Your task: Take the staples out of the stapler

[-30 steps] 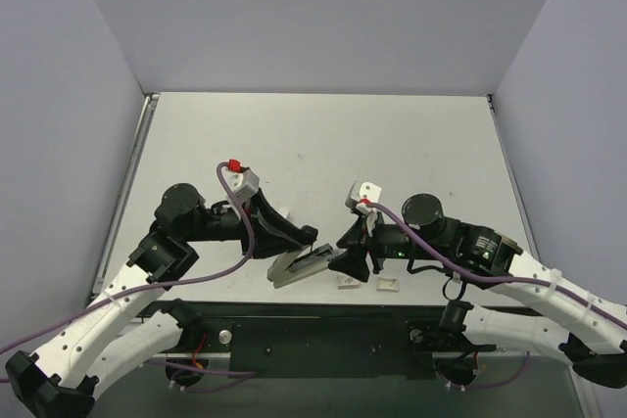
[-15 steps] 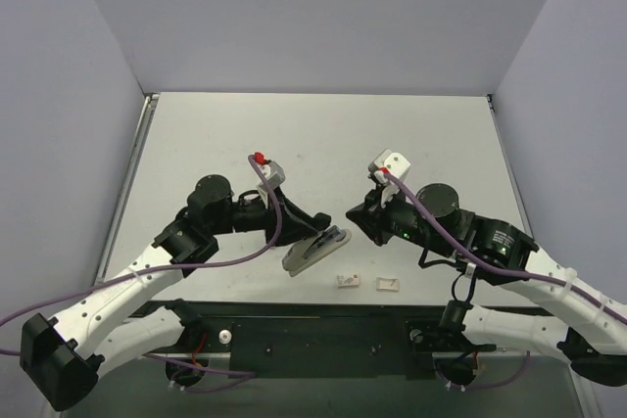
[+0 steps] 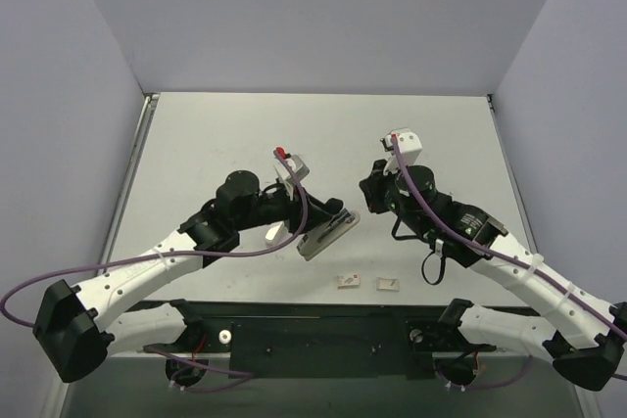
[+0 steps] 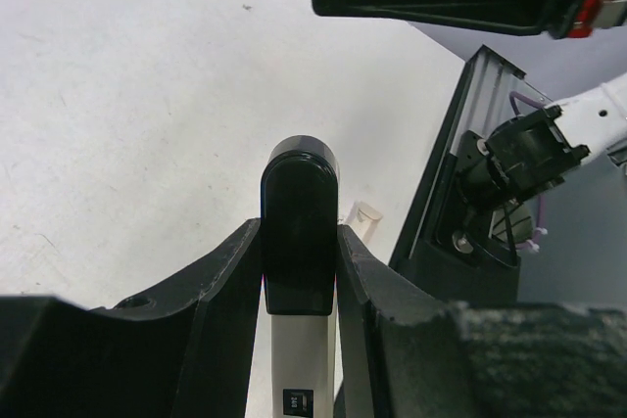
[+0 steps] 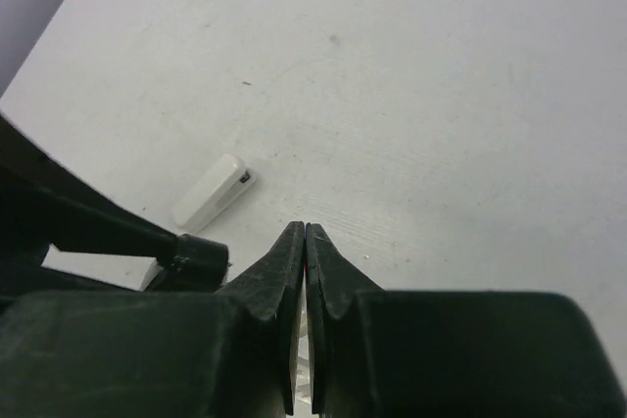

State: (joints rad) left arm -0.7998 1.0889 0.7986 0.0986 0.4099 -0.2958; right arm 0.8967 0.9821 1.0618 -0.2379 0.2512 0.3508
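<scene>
While the left gripper [image 4: 299, 242] stands clamped on the black end of the slim white-and-black plastic stapler [image 3: 331, 231], that stapler sits tilted over the near-middle of the white table [image 3: 294, 134]. The right gripper [image 5: 300, 234] has its fingers pressed together on nothing, near the stapler's tip. Two small flat white packets [image 3: 347, 282] lie by the near edge. Open tabletop runs to the far edge.

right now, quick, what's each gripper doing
left gripper: closed on the stapler
right gripper: closed, tips pressed together, nothing visible between them
</scene>
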